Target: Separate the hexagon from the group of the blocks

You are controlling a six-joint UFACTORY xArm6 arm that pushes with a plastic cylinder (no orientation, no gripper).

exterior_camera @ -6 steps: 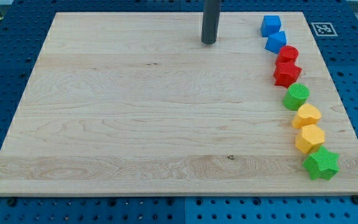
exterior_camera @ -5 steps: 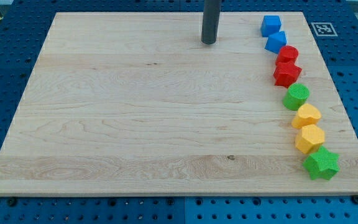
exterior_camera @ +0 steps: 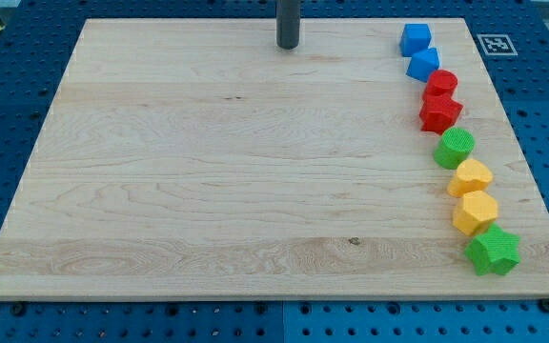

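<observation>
A column of blocks runs down the view's right side of the wooden board (exterior_camera: 208, 191). From the top: a blue cube (exterior_camera: 415, 38), a blue triangular block (exterior_camera: 423, 64), a red cylinder (exterior_camera: 441, 83), a red star (exterior_camera: 439, 112), a green cylinder (exterior_camera: 455, 148), a yellow heart (exterior_camera: 470, 177), a yellow hexagon (exterior_camera: 476, 211) and a green star (exterior_camera: 493, 251). The hexagon touches the heart above it and the green star below it. My tip (exterior_camera: 287, 45) rests near the board's top edge, far to the left of the blocks and touching none.
A black-and-white marker tag (exterior_camera: 493, 44) sits at the board's top right corner. Blue perforated table (exterior_camera: 8, 114) surrounds the board on all sides.
My tip has moved to the view's left and slightly up, along the top edge. No block has moved.
</observation>
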